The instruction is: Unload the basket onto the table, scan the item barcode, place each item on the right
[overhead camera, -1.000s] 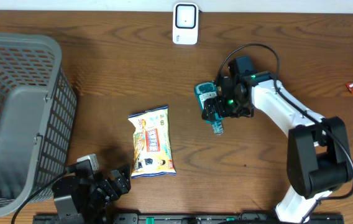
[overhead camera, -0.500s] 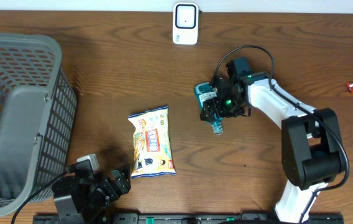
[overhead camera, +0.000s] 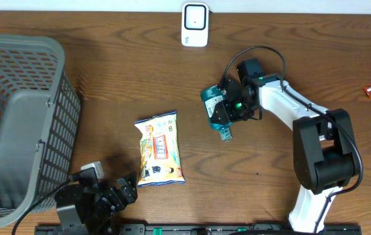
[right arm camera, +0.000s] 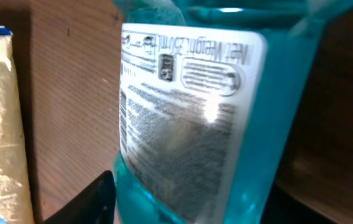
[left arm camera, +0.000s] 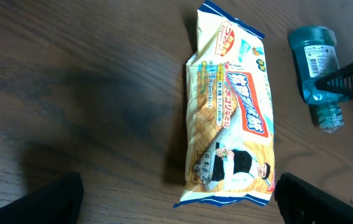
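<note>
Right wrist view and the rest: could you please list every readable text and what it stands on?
"Net Weight:250mL", upside down, on the white label of the teal plastic bottle; its smaller print is blurred.
Yellow snack packet: Japanese lettering, too small to read.

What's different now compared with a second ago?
The right gripper narrowed around the bottle, and the bottle's base swung slightly left; a firm hold can't be confirmed. The snack bag, basket, white device and open left gripper stayed put.
</note>
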### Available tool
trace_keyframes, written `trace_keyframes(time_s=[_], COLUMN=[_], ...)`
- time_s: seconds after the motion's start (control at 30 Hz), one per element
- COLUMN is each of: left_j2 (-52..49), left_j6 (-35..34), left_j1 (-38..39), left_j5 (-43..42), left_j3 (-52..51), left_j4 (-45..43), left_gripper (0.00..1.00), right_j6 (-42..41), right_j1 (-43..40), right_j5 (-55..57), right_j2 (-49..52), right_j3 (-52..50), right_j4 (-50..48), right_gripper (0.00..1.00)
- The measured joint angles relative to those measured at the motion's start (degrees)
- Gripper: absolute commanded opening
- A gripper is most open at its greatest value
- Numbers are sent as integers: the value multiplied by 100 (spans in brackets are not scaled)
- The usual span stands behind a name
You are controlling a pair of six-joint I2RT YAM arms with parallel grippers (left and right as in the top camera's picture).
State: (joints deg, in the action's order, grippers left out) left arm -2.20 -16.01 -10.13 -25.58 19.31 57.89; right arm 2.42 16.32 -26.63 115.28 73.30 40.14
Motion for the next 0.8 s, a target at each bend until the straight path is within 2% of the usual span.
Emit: trace_keyframes(time_s=[0.13,0.37,0.6,0.8], left_j2=[0,0,0,0], left_j6=[0,0,0,0], left_j1=[0,0,0,0], left_j5=[2,2,2,2], left_j3=[0,0,0,0], left_j4=[0,0,2,2], left_gripper=[98,98,98,99], right_j6=[-37,-221,-466,-721], right_j1=[4,11,81,391], right_j5=[109,313,776,1692], right_j2=[28,24,-7,-63], right_j3=[2,22,68,96], right_j4=[2,50,140,199], right_gripper=[37,29,29,37])
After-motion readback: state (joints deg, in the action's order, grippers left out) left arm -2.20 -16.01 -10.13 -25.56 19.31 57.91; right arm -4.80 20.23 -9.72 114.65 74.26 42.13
